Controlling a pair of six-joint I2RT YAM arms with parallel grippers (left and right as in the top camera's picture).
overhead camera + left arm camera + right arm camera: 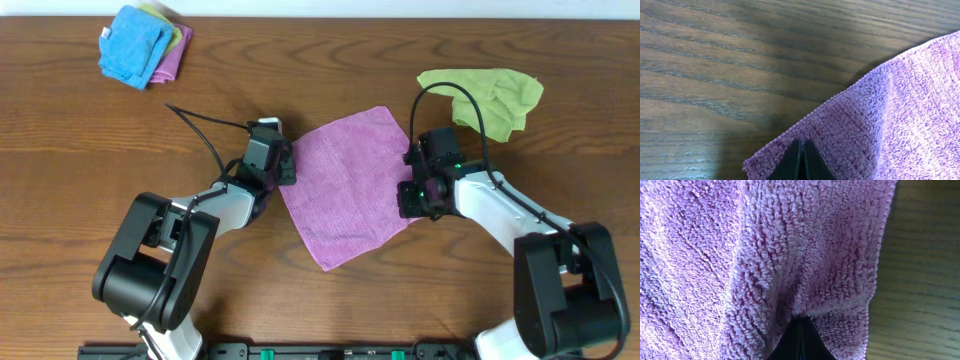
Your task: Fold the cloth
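Jaws on both arms were pressed together with pile pinched between them. The left gripper (802, 152) held the cloth (350, 185) right at its hem near a corner, and the right gripper (801, 330) held a puckered ridge just inside the opposite hem.

From the left jaws the cloth spread ahead and to the right. From the right jaws it ran ahead and to the left, so the pinkish-purple square lay between the two grippers, flat on the table (80, 150). It was turned diamond-wise, one corner pointing toward the robot's base and one away. Being square, it had no real long axis. The line that mattered ran from one grip to the other across the cloth. Neither arm was nearer, since each already touched its own side.

My judgement is that a fold would mean lifting both held points together and carrying them over to the far or near hem.

Farther out, a lime-green cloth (490, 92) lay crumpled beyond the right gripper, near enough to catch a wide swing. A blue cloth pile (135, 45) sat well apart past the left gripper, out of the way.
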